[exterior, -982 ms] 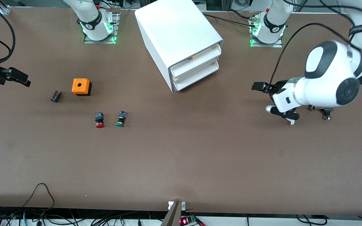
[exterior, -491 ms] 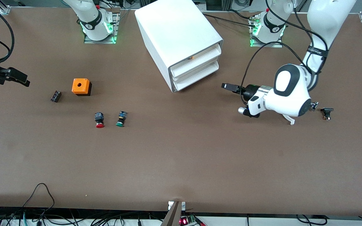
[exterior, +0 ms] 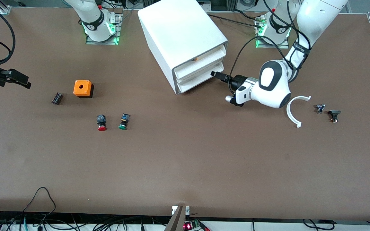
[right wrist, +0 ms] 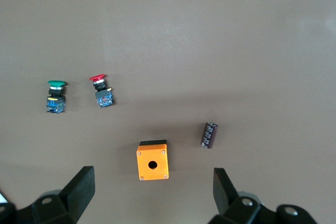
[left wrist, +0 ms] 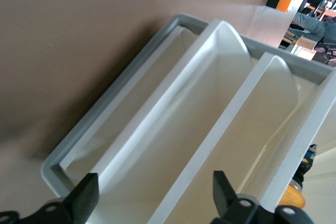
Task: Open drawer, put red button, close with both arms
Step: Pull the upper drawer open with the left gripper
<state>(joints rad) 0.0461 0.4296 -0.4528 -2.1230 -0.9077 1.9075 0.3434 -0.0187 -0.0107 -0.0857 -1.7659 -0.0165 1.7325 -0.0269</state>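
Brown desk, cabinet [exterior: 181, 38] at its robot-side edge. Its lowest drawer [exterior: 201, 80] is shut; the left gripper [exterior: 215, 74], fingers spread and empty, sits at its front. It could catch a neighbouring drawer's lip, judging by the left wrist view. Toward the right arm's end lies the red button [exterior: 101, 123], beside a green button [exterior: 123, 122], orange cube [exterior: 83, 88] near. Nothing blocks either. Over that end's edge the right gripper [exterior: 19, 80] waits, wide and empty.

Matt brown table [exterior: 204, 160]; glossy white plastic drawer [exterior: 201, 78]
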